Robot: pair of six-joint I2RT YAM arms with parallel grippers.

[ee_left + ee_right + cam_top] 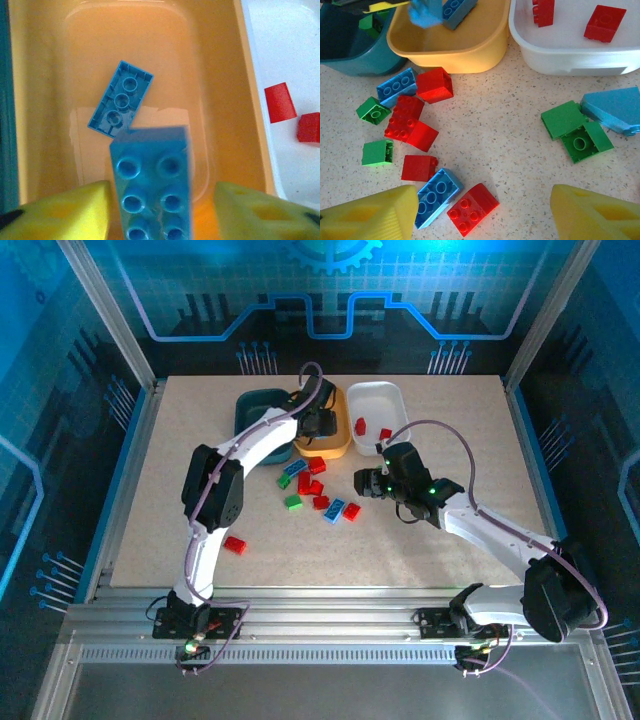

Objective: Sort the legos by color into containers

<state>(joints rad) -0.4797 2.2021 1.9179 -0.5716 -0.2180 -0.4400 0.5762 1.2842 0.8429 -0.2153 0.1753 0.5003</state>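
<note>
My left gripper (162,201) hangs open over the orange-yellow tray (220,100). A light blue lego (150,185) sits blurred and loose between its yellow fingers, with a clear gap on the right side. Another light blue lego (120,99) lies on the tray floor. From above, the left gripper (318,425) is over that tray (343,432). My right gripper (482,200) stands open, high over the table, above a red lego (472,208) and a blue lego (437,196). The white tray (570,55) holds red legos (604,22). The dark teal tray (355,55) holds a green one.
Several red, green and blue legos (315,488) lie scattered between the arms. One red lego (235,544) lies apart near the left arm. Two green legos (577,130) and a light blue piece (615,107) lie right of my right gripper (362,483).
</note>
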